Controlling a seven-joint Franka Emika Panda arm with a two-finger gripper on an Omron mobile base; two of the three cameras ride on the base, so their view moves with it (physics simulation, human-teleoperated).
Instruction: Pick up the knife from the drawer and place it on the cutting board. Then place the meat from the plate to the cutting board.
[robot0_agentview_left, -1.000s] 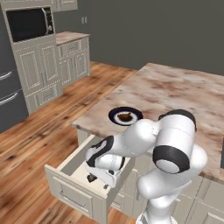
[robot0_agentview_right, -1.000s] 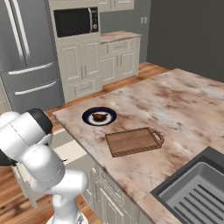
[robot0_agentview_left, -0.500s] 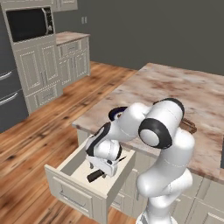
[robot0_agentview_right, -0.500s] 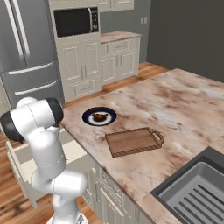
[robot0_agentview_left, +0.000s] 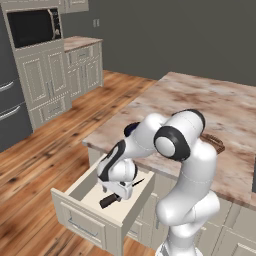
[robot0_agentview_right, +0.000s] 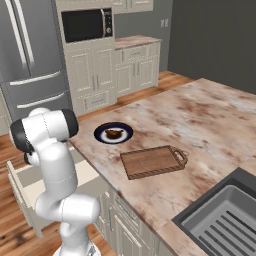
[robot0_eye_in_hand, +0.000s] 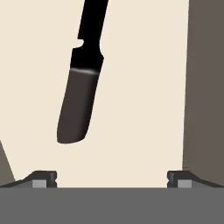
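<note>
knife (robot0_eye_in_hand: 81, 94) flat in open drawer (robot0_agentview_left: 87, 192), meat (robot0_agentview_right: 114, 133) on plate (robot0_agentview_right: 100, 131), cutting board (robot0_agentview_right: 150, 161) bare

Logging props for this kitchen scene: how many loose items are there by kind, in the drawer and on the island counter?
Knife: 1, in the open drawer
Plate: 1, on the counter
Meat: 1, on the plate
Cutting board: 1, on the counter beside the plate
Total: 4

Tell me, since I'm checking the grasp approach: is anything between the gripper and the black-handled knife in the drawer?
Nothing visible: the open gripper looks straight at the black-handled knife, alone on the cream drawer's pale floor.
</note>
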